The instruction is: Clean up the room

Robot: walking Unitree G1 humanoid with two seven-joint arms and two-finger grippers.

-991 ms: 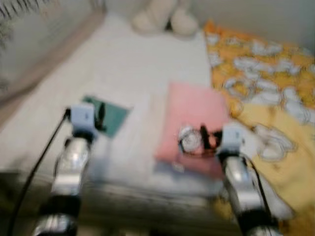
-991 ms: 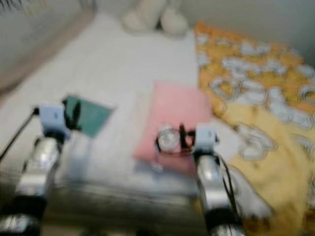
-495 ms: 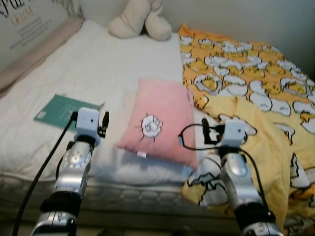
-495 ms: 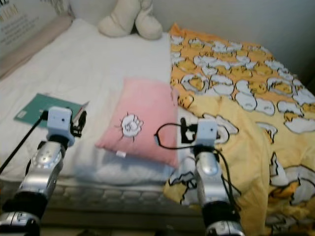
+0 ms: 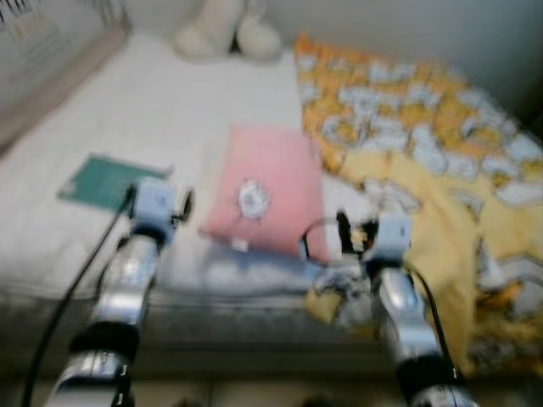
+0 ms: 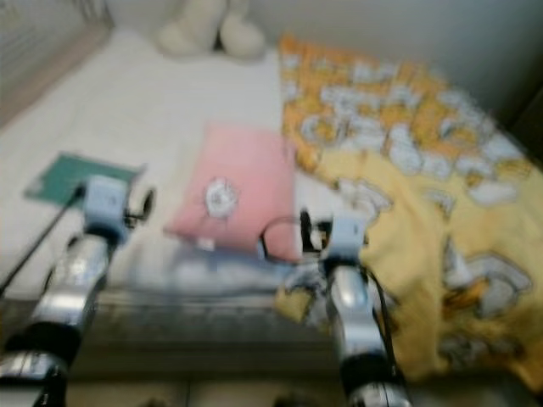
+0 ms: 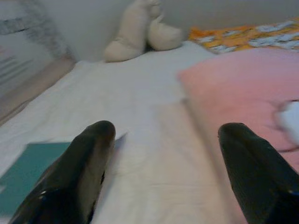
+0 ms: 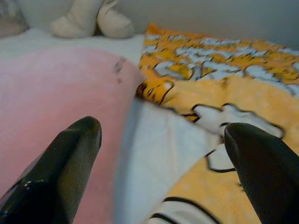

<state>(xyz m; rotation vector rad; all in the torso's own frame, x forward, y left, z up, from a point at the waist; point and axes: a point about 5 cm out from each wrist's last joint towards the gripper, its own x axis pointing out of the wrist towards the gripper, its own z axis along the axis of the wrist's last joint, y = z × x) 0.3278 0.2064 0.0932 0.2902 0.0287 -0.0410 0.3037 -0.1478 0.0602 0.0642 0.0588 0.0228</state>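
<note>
A pink pillow (image 5: 270, 193) with a white print lies in the middle of a white bed (image 5: 161, 110). To its left is a teal book (image 5: 106, 180). A yellow and orange patterned blanket (image 5: 441, 161) covers the bed's right side. My left gripper (image 7: 163, 140) is open and hovers over the sheet between book (image 7: 23, 172) and pillow (image 7: 243, 88). My right gripper (image 8: 161, 140) is open, low over the spot where the pillow's edge (image 8: 60, 93) meets the blanket (image 8: 224, 93). Both arms (image 5: 136, 254) reach over the near edge of the bed.
A cream plush toy (image 5: 227, 30) sits at the head of the bed by the wall. A padded headboard or panel (image 5: 42, 76) runs along the left side. The mattress front edge (image 5: 229, 314) is right below my arms.
The view has shifted and blurred as I move; the bed appears slightly farther and higher in frame. Both arms have shifted and turned, and nothing on the bed has moved.
</note>
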